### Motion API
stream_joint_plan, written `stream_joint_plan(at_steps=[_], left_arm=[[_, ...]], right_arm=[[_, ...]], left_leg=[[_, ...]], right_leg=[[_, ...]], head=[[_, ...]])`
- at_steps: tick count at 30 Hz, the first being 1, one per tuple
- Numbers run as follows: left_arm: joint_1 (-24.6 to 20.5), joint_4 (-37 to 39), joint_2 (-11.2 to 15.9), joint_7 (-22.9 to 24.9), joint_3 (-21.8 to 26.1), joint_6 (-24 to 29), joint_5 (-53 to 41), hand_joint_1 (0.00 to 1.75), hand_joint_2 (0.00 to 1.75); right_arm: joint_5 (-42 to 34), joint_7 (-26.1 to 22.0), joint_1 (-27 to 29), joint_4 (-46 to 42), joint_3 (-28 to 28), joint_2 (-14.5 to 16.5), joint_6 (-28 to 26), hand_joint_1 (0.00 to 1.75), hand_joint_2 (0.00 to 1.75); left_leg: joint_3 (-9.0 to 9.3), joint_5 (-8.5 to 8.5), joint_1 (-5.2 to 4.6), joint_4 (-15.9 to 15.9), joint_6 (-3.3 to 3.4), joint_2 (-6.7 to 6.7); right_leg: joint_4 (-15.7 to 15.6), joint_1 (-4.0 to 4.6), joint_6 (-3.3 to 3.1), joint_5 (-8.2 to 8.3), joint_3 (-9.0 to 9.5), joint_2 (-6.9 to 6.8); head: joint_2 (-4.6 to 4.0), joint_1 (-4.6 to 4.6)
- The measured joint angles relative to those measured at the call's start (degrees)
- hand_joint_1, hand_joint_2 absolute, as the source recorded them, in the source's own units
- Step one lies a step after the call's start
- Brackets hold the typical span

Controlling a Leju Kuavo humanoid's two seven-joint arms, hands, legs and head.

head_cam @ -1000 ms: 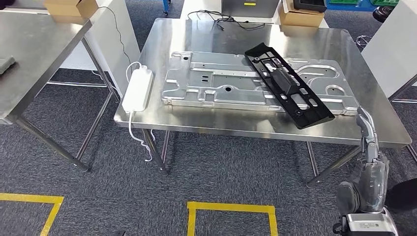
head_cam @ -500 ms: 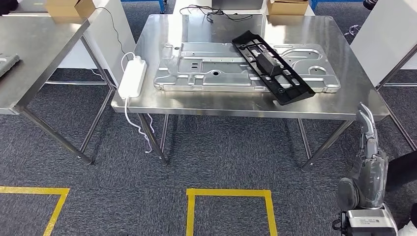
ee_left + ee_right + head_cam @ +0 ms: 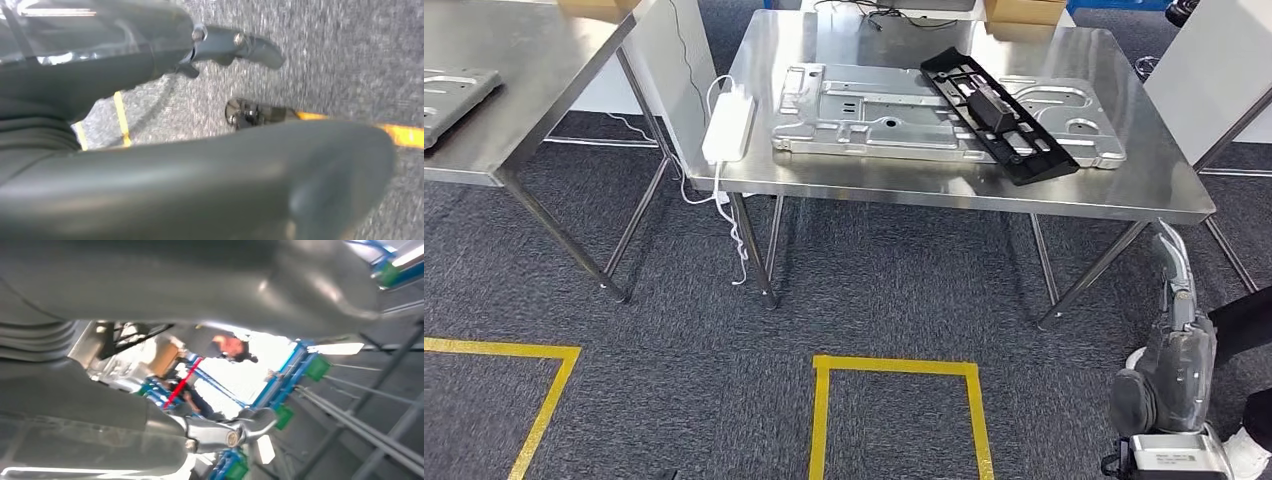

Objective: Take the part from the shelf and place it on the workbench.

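My right robot hand [image 3: 1176,330] hangs low in front of the desk's [image 3: 944,190] near right corner, fingers stretched out straight, holding nothing. In the right wrist view the same robot hand [image 3: 200,365] is a blurred grey mass with nothing in it. My left robot hand [image 3: 190,115] points at the carpet, fingers apart, nothing held, with yellow floor tape [image 3: 400,134] just past it. On the carpet before the desk: a yellow tape square [image 3: 899,415], and a second yellow outline [image 3: 534,400] off to its left. On the desk, a white power strip [image 3: 729,125] lies along the left edge, cable hanging down. Beside it, mid-desk, lies a large flat silver metal plate [image 3: 874,115]. The black part [image 3: 996,112] lies diagonally across the plate's right half, its near end reaching past the plate's front edge. Behind it, cables and a cardboard box [image 3: 1024,10] at the desk's far edge. A second desk [image 3: 524,70] stands left of the first.
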Motion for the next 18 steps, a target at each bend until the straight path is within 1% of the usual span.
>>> stream_joint_plan(at_steps=[1,2,3,4,5,6,7,8,9,10,11,12,13,14,15,16,17,18], left_arm=[[0.0,0.0,0.0,0.0,0.0,0.0,0.0,0.00,0.00],[0.0,0.0,0.0,0.0,0.0,0.0,0.0,0.00,0.00],[0.0,0.0,0.0,0.0,0.0,0.0,-0.1,0.00,0.00],[0.0,0.0,0.0,0.0,0.0,0.0,-0.1,0.00,0.00],[0.0,0.0,0.0,0.1,0.0,0.0,-0.2,0.00,0.00],[0.0,0.0,0.0,0.1,0.0,0.0,-0.2,0.00,0.00],[0.0,0.0,0.0,0.1,0.0,0.0,-0.2,0.00,0.00],[0.0,0.0,0.0,0.1,0.0,0.0,-0.2,0.00,0.00],[-0.1,0.0,0.0,0.1,0.0,0.0,-0.2,0.00,0.00],[-0.1,0.0,0.0,0.1,0.0,0.0,-0.2,0.00,0.00],[-0.1,0.0,0.1,0.1,0.0,0.0,-0.2,0.00,0.00],[0.1,0.0,0.1,0.1,0.0,0.0,-0.2,0.00,0.00],[0.2,0.0,0.1,0.1,0.0,0.0,-0.2,0.00,0.00],[0.3,0.0,0.1,0.2,0.0,-0.1,-0.2,0.00,0.00],[0.4,0.0,0.1,0.2,0.0,-0.1,-0.2,0.00,0.00],[0.4,0.0,0.1,0.2,0.0,-0.2,-0.2,0.00,0.00],[0.4,0.0,0.1,0.2,0.0,-0.2,-0.2,0.00,0.00],[0.4,0.0,0.1,0.2,0.0,-0.2,-0.2,0.00,0.00]], right_arm=[[0.0,0.0,0.1,0.0,0.0,0.0,0.0,0.00,0.00],[0.0,0.0,0.2,0.0,-0.1,0.0,-0.1,0.00,0.00],[0.0,0.0,0.3,0.0,-0.1,0.0,-0.1,0.00,0.00],[0.0,0.0,0.3,0.0,-0.1,0.0,-0.2,0.00,0.00],[0.0,0.0,0.3,0.0,-0.1,0.0,-0.2,0.00,0.00],[0.0,0.0,0.3,0.0,-0.1,0.0,-0.2,0.00,0.00],[0.1,0.0,0.3,0.0,-0.1,0.0,-0.2,0.00,0.00],[0.1,0.0,0.2,-0.1,-0.1,0.0,-0.3,0.00,0.00],[0.2,0.0,0.2,-0.1,-0.1,0.0,-0.3,0.00,0.00],[0.2,0.0,0.3,-0.2,-0.1,0.0,-0.3,0.00,0.00],[0.2,0.1,0.4,-0.2,-0.1,0.0,-0.3,0.00,0.00],[0.3,0.1,0.5,-0.2,-0.1,0.0,-0.3,0.00,0.00],[0.3,0.1,0.5,-0.2,-0.1,0.0,-0.3,0.00,0.00],[0.3,0.1,0.5,-0.2,-0.1,0.0,-0.3,0.00,0.00],[0.4,0.1,0.5,-0.2,-0.1,0.0,-0.3,0.00,0.00],[0.4,0.2,0.5,-0.2,-0.1,0.1,-0.3,0.00,0.00],[0.4,0.2,0.5,-0.2,-0.1,0.1,-0.3,0.00,0.00],[0.4,0.2,0.5,-0.2,-0.1,0.1,-0.3,0.00,0.00]], left_leg=[[-1.09,0.62,-0.03,0.3,0.03,0.09],[-2.22,1.24,-0.05,0.6,0.00,0.17],[-3.35,1.85,-0.03,1.0,-0.10,0.23],[-4.40,2.44,0.00,1.3,-0.27,0.28],[-5.29,3.00,-0.01,1.6,-0.53,0.27],[-5.94,3.43,-0.10,1.8,-0.78,0.22],[-6.38,3.97,-0.25,2.0,-1.07,0.16],[-6.78,4.55,-0.40,2.2,-1.34,0.11],[-7.23,5.13,-0.51,2.3,-1.56,0.08],[-7.79,5.78,-0.51,2.4,-1.79,0.06],[-8.39,5.77,-0.39,2.6,-1.98,0.03],[-9.00,4.39,-0.26,3.6,-2.18,-0.01],[-9.63,1.90,-0.12,5.5,-2.35,-0.06],[-10.24,-1.31,0.00,8.3,-2.48,-0.11],[-10.80,-4.50,0.01,12.2,-2.57,-0.15],[-11.11,-6.26,0.02,15.9,-2.61,-0.17],[-10.96,-6.45,0.01,18.6,-2.59,-0.20],[-10.89,-6.48,0.01,20.2,-2.58,-0.20]], right_leg=[[3.3,-0.03,0.08,-0.77,-0.28,0.00],[5.4,-0.07,0.14,0.06,-0.01,0.00],[5.7,-0.11,0.18,1.97,1.01,0.00],[4.2,-0.18,0.19,3.94,2.92,0.00],[0.8,-0.28,0.15,4.94,5.93,0.00],[-3.6,-0.31,0.09,4.96,9.34,0.01],[-8.0,-0.32,-0.04,3.97,12.33,0.05],[-11.4,-0.26,-0.16,2.83,14.30,0.11],[-13.1,-0.14,-0.28,2.14,14.94,0.17],[-13.7,-0.21,-0.53,1.83,14.55,0.21],[-13.6,-0.31,-0.83,2.06,13.82,0.16],[-13.6,-0.41,-1.31,2.48,13.00,0.10],[-13.5,-0.49,-1.82,3.09,12.13,0.03],[-13.4,-0.42,-2.21,3.69,11.39,-0.03],[-13.4,-0.28,-2.49,4.39,10.56,-0.04],[-13.3,-0.15,-2.62,5.08,9.72,-0.05],[-13.2,-0.03,-2.68,5.76,8.79,-0.06],[-13.1,0.05,-2.71,6.15,8.27,-0.07]], head=[[0.00,0.17],[0.00,0.30],[0.00,0.40],[0.00,0.50],[0.00,0.58],[0.00,0.67],[0.00,0.71],[0.00,0.67],[0.00,0.58],[0.00,0.44],[0.00,0.30],[0.00,0.12],[0.00,-0.06],[0.00,-0.25],[0.00,-0.44],[0.00,-0.53],[0.00,-0.62],[0.00,-0.66]])
